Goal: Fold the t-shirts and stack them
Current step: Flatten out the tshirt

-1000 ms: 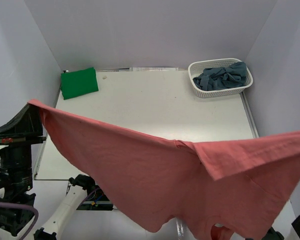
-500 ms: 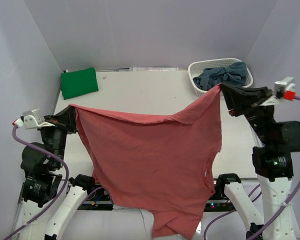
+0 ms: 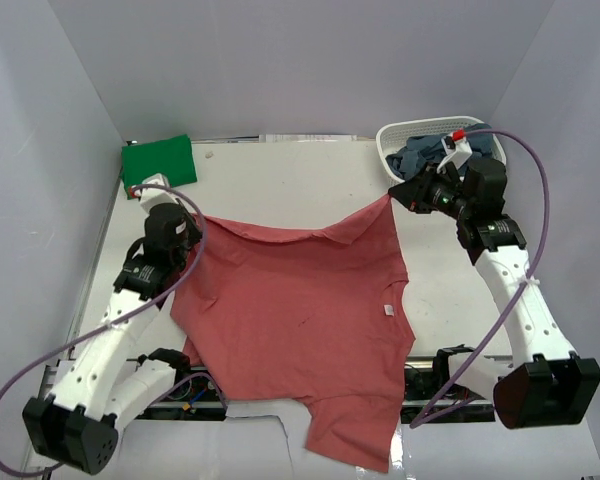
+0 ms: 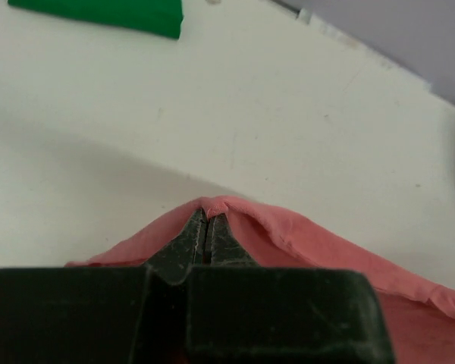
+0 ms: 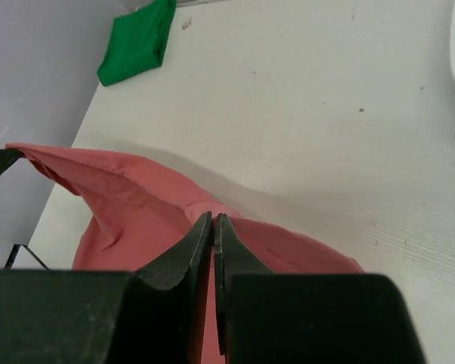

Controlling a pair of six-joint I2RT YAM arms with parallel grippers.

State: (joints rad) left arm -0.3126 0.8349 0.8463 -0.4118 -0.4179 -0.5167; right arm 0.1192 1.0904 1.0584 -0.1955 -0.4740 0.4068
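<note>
While both arms are stretching it, the salmon-red t-shirt is draping across mid-frame, its lower end spilling off the table at the bottom. Left gripper and right gripper are each pinching an upper corner, jaws closed on thin cloth. Judgement: it is behaving light and limp, sagging between grips, so corners and seams are looking like the best holds. Green t-shirt is lying folded at upper left.

The white table carries a white basket, a folded green t-shirt well left of the basket, and a salmon-red t-shirt spread nearer than the basket, overhanging the near edge
</note>
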